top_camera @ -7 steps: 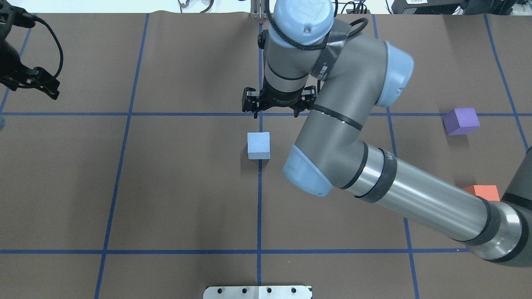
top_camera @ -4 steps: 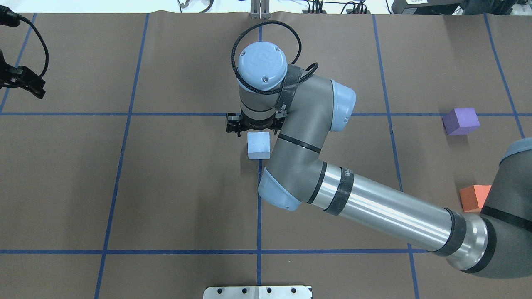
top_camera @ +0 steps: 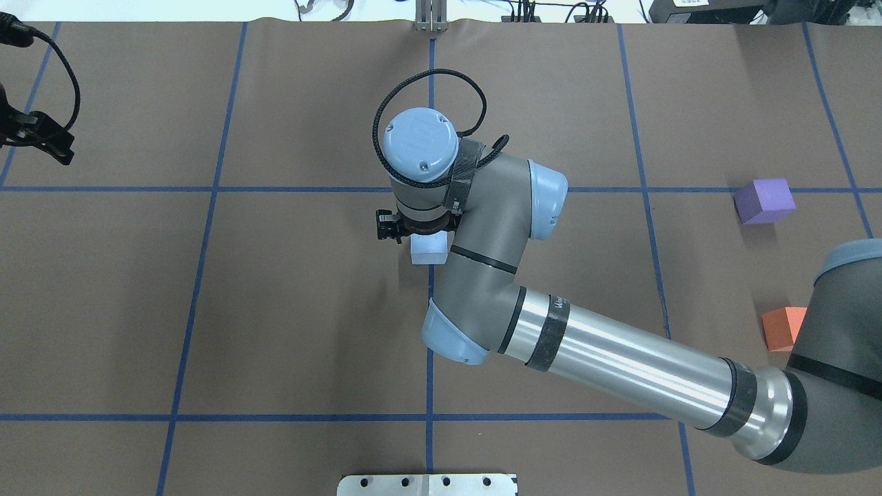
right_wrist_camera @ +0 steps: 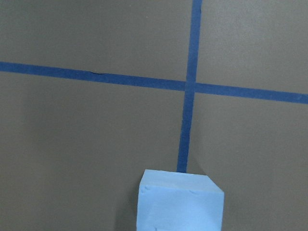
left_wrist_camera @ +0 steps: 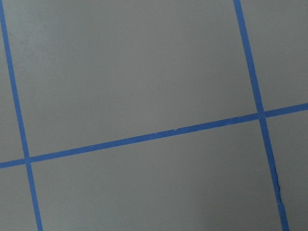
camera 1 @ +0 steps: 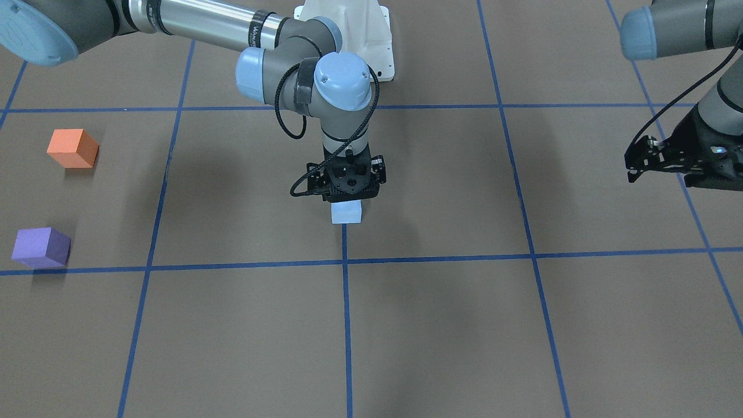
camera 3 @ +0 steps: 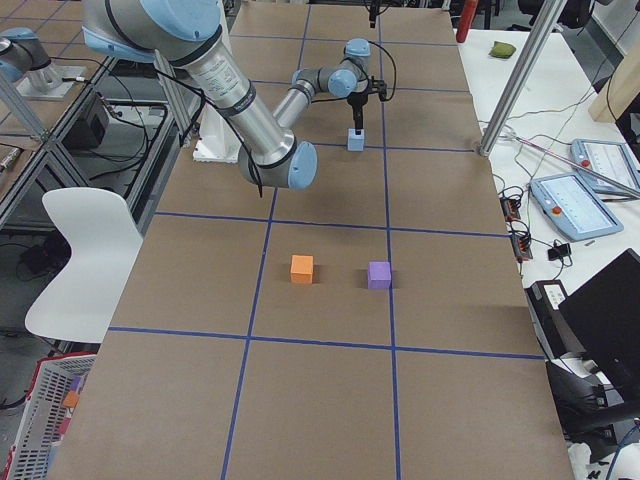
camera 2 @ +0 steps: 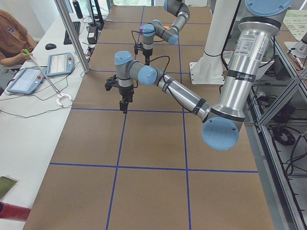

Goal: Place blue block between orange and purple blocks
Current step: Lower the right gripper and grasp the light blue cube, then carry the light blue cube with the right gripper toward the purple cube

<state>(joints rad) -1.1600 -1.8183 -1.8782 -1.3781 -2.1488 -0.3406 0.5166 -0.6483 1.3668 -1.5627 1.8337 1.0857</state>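
Note:
The light blue block (top_camera: 427,251) sits on the brown mat at the centre grid line; it also shows in the front view (camera 1: 346,213) and low in the right wrist view (right_wrist_camera: 180,202). My right gripper (camera 1: 346,200) points down directly over it, close above its top, and looks open; its fingers are mostly hidden under the wrist. The purple block (top_camera: 763,200) and the orange block (top_camera: 782,327) stand apart at the far right, the orange one partly behind my right arm. My left gripper (top_camera: 41,141) hangs open and empty at the far left.
The mat carries a grid of blue tape lines. My right forearm (top_camera: 620,358) stretches across the right half of the table. A metal plate (top_camera: 427,484) lies at the near edge. A gap of bare mat separates the orange block (camera 3: 302,268) and the purple block (camera 3: 379,274).
My right gripper has moved towards me and down, from beyond the blue block to right over it. The block has not moved. The left gripper has shifted slightly left.

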